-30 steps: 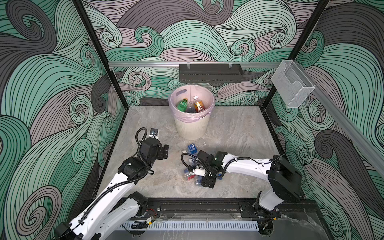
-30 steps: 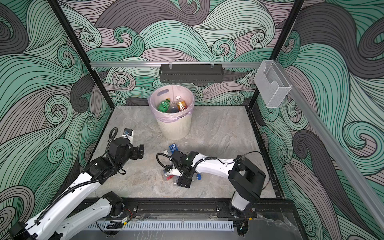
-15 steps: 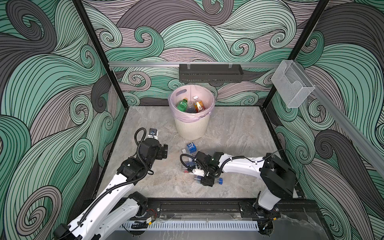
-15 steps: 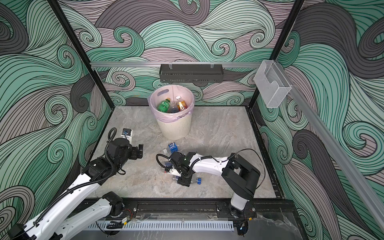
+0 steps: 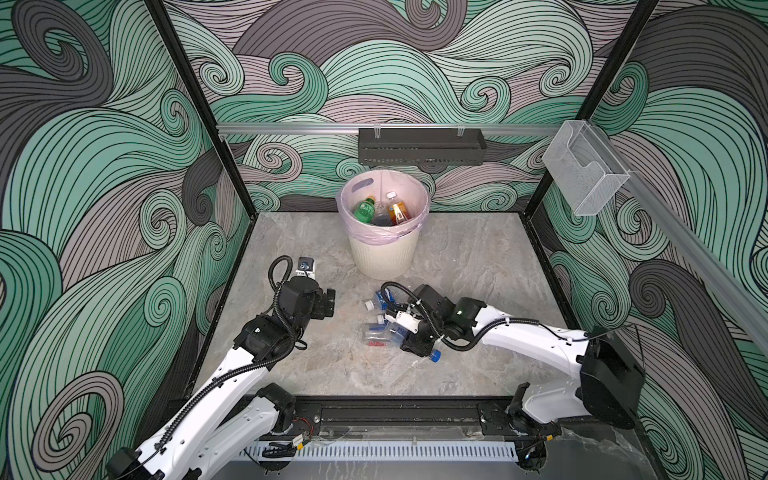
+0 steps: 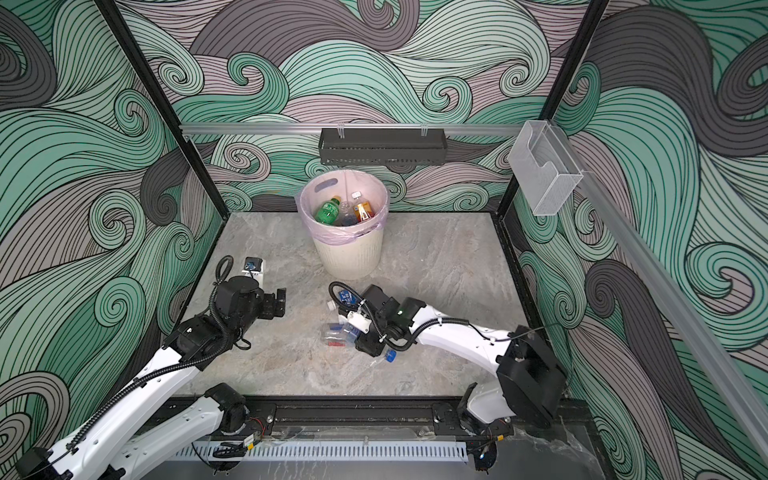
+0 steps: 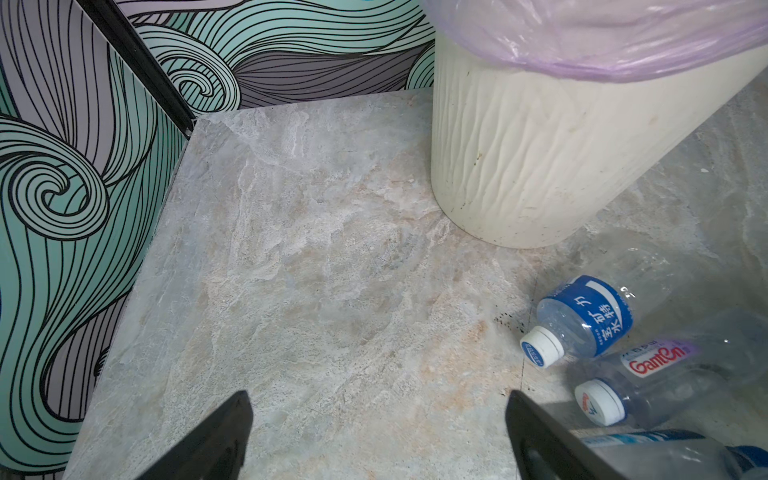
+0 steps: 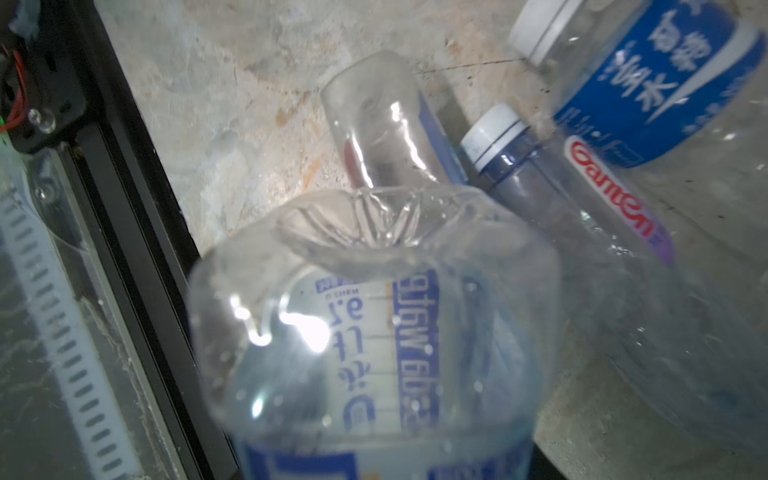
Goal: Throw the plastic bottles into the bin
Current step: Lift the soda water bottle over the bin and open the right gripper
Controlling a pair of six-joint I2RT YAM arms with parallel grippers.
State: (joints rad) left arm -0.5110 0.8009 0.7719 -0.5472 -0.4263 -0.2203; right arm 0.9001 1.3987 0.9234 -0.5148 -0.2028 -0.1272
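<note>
**Right arm swings wide over the bottle pile**

Within the past second the right arm's elbow has swung out toward the right wall. The right fingers (image 5: 415, 345) remain down in the cluster of plastic bottles (image 5: 379, 332) at the middle of the bench (image 5: 478, 266), and the left arm has not shifted.

A clear bottle with a blue label (image 8: 374, 332) fills the right wrist view, its base pointing toward the camera. It hides the fingers, so it cannot be told how far they are closed on it. In both top views a blue cap (image 5: 434, 356) pokes out on the near right side of those fingers.

Close by, a blue-labelled bottle with a white cap (image 7: 582, 318) and a clear bottle with red lettering (image 7: 660, 365) lie on their sides, side by side, just on the near side of the bin (image 5: 382, 257).

The bin stands upright at the far middle of the bench with a pink liner (image 5: 376, 235) folded over its rim. A green bottle (image 5: 365, 210) and an orange-labelled bottle (image 5: 397, 212) lie inside it.

The left fingers (image 7: 220, 436) are spread wide and hold nothing, over bare bench to the left of the pile.
</note>
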